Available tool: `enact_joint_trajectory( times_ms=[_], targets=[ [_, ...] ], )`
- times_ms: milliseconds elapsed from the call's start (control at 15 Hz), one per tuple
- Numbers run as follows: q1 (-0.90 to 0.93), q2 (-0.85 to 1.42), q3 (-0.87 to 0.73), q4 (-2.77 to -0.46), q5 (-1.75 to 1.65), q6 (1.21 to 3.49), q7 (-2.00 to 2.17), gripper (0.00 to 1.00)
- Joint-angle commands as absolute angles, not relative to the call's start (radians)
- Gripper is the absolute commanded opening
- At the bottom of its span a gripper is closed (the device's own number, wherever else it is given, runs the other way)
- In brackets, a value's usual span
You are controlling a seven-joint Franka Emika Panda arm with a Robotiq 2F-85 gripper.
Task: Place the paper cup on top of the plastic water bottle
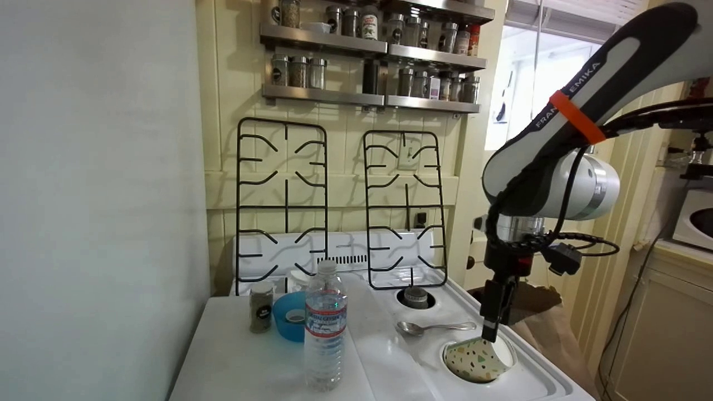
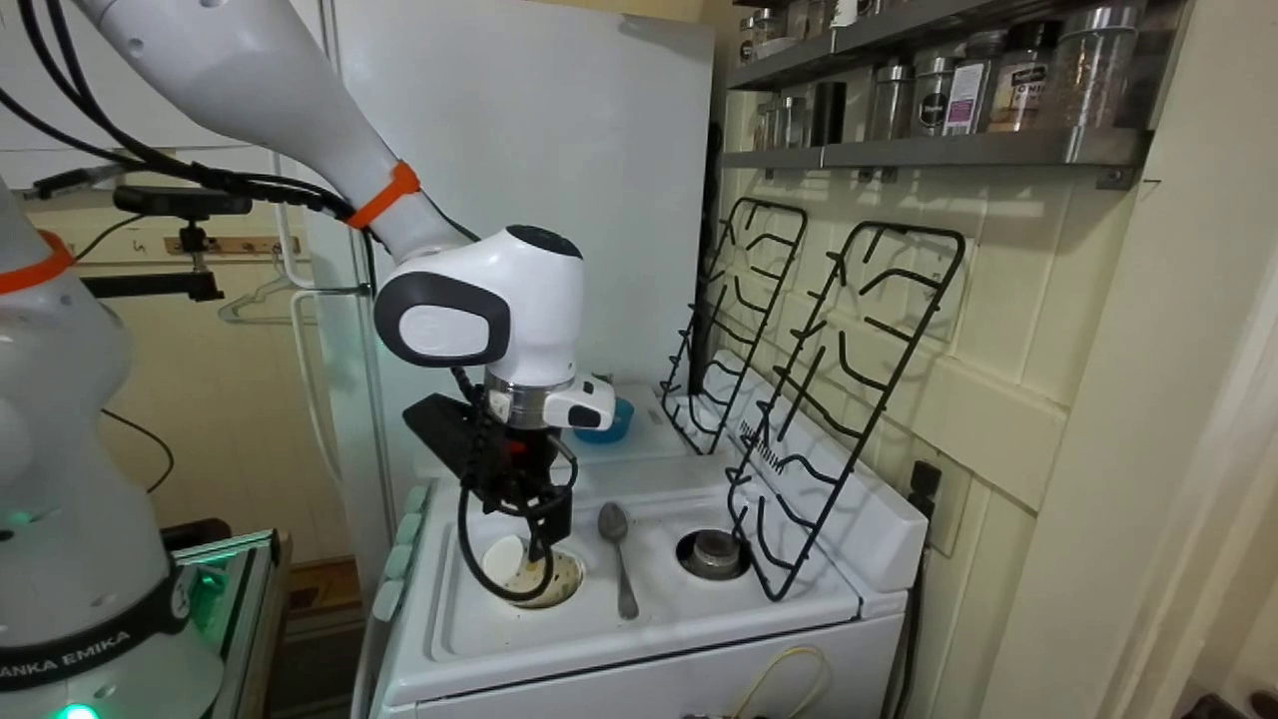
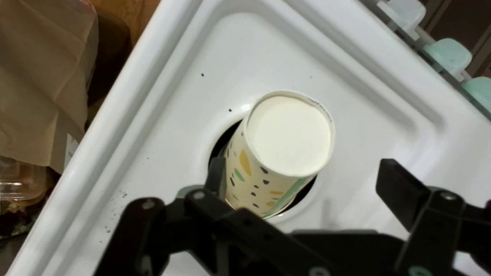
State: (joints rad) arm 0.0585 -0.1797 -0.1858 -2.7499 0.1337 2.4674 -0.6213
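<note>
The paper cup (image 1: 473, 361) is cream with coloured speckles. It lies tilted in a burner hole, its white round end turned up; it also shows in an exterior view (image 2: 564, 581) and in the wrist view (image 3: 274, 153). My gripper (image 3: 303, 163) is open in the wrist view. Its left finger is close against the cup's side, and its right finger is well apart from it. In an exterior view the gripper (image 1: 497, 328) points down at the cup. The clear plastic water bottle (image 1: 326, 340) stands upright and capped on the white surface. It is out of sight in the wrist view.
A spoon (image 1: 434, 327) lies behind the cup. A blue bowl (image 1: 287, 317) and a spice jar (image 1: 260, 307) stand behind the bottle. Black grates (image 1: 287, 207) lean on the back wall. A burner (image 1: 415, 298) and a paper bag (image 3: 42, 88) are nearby.
</note>
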Motion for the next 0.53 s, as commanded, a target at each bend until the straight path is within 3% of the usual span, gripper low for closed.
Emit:
enact_joint_trajectory(
  times_ms=[0, 467],
  targets=[
    [0.043, -0.177, -0.172, -2.749, 0.141, 2.416, -0.714, 1.00],
    [-0.015, -0.179, -0.107, -2.749, -0.047, 2.309, -0.455, 1.00]
  ],
)
